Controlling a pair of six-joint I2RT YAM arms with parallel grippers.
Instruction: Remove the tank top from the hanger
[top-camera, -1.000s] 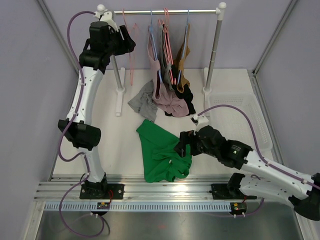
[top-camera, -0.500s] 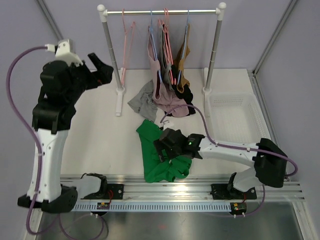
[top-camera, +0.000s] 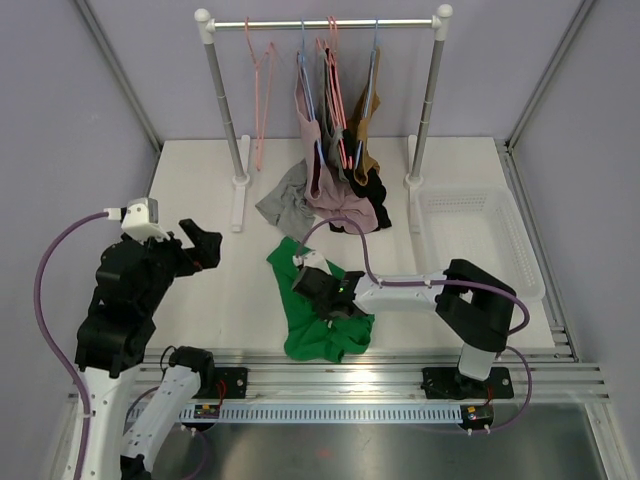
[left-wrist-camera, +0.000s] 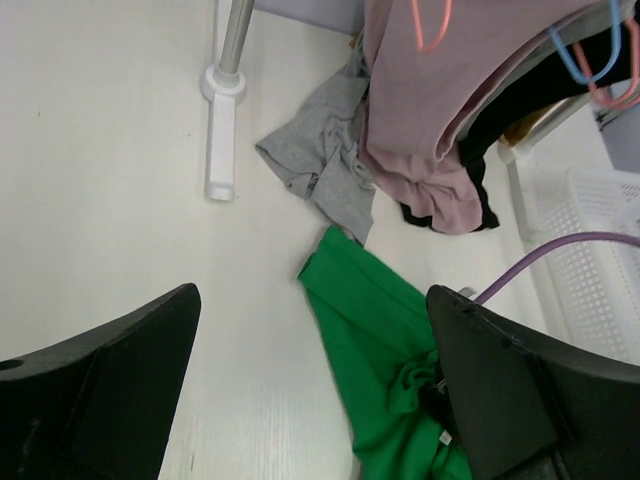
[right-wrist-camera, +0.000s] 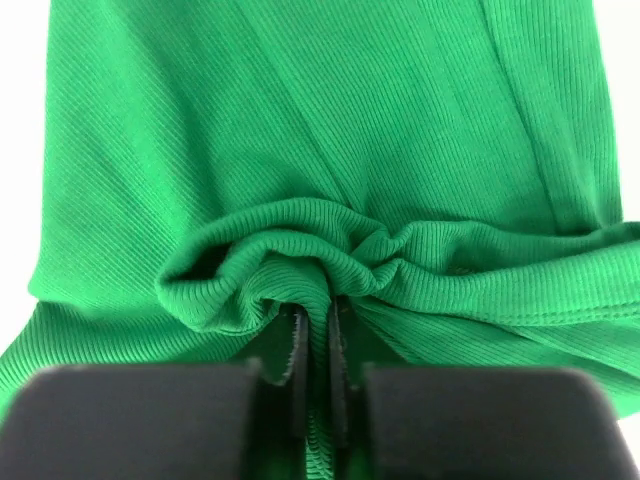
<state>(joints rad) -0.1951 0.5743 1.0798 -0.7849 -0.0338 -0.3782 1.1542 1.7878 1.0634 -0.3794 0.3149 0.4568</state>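
The green tank top (top-camera: 305, 335) lies crumpled on the surface (top-camera: 200, 190), its long axis running near to far. The right tool (right-wrist-camera: 313, 318) pinches narrow on a bunched fold at its middle. The left tool (top-camera: 198, 250), wide and empty, hangs well to its left. The rack (top-camera: 325, 22) stands beyond.

Left fingers (top-camera: 207, 244) dropped slightly; right fingers (right-wrist-camera: 298, 350) bunched green top (top-camera: 303, 332).

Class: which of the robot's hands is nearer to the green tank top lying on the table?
Right. The right hand is shut on a bunched fold of the green tank top; the left hand is open, off to its left, not touching it.
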